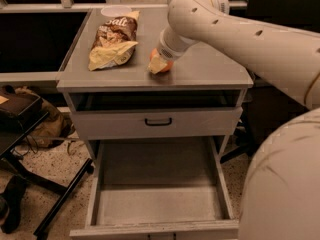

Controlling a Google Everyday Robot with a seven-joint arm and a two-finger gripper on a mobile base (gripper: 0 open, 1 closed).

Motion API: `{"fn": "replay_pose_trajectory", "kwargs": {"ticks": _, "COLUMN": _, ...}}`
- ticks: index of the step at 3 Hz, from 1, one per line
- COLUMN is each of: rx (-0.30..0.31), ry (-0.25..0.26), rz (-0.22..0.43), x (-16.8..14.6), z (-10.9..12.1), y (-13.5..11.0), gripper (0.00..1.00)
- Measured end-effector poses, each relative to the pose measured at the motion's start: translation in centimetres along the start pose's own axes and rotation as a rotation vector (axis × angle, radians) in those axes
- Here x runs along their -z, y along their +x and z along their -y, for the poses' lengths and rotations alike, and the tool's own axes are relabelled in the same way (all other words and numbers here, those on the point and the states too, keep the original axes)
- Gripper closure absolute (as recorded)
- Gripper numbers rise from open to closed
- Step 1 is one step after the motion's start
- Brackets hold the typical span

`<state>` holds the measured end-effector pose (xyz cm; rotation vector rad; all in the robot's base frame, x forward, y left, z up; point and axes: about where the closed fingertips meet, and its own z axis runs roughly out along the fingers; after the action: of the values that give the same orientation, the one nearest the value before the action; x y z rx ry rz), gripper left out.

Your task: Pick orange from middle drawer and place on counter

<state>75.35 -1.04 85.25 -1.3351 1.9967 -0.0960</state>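
Note:
The orange [167, 64] sits at the middle of the counter [215, 69], resting on or just above its surface. My gripper [159, 63] reaches down over it from the right, with its pale fingers closed around the fruit, so only parts of the orange show. The middle drawer [160, 194] is pulled fully open below, and its bare grey floor holds nothing.
A chip bag [114, 41] lies on the counter's left half, with a white lid [116, 10] behind it. The upper drawer with a black handle [158, 121] is closed. A dark bag [15, 109] and black stand legs [60, 199] are at left. My own body [285, 184] fills the lower right.

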Motion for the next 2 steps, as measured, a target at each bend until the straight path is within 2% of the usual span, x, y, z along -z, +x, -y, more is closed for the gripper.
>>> {"fn": "replay_pose_trajectory", "kwargs": {"ticks": 1, "rx": 0.0, "ry": 0.0, "rz": 0.0, "x": 0.0, "z": 0.0, "y": 0.0, "gripper": 0.82}}
{"fn": "replay_pose_trajectory", "kwargs": {"ticks": 2, "rx": 0.0, "ry": 0.0, "rz": 0.0, "x": 0.0, "z": 0.0, "y": 0.0, "gripper": 0.58}}
